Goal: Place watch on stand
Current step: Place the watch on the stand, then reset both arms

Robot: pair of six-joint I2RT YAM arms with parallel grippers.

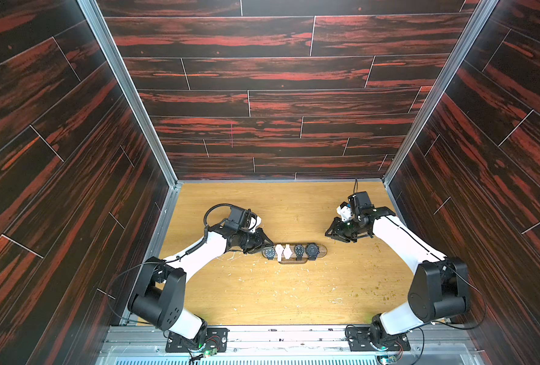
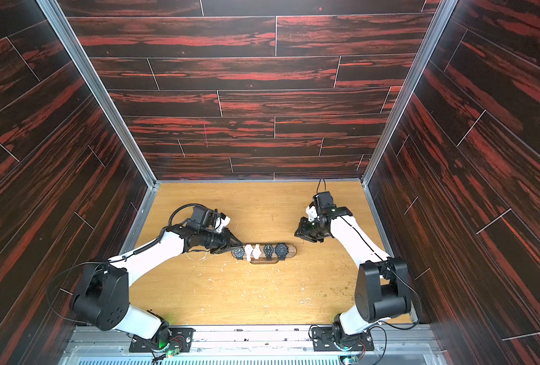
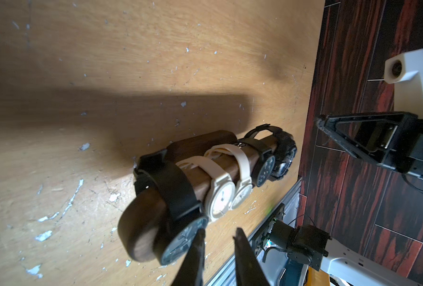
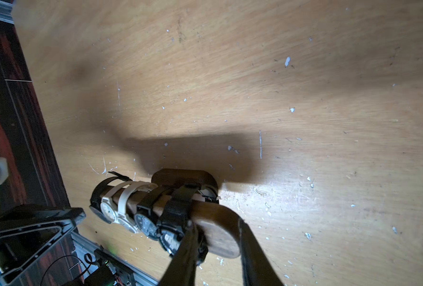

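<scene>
On the stand (image 3: 141, 235), the watch (image 3: 180, 190) sits beside the left tool (image 3: 220, 231) — parted, empty.

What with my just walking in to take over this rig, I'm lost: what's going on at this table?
Two robot arms face a long dark-brown wooden watch stand on the light wooden table. Five watches, three black and two white, are already strapped round its bar. The left pincer, open and empty, sits right by the round black watch at the nearer end; contact is unclear. The right pincer hangs open and empty, apart from the other end. No loose watch shows.
</scene>
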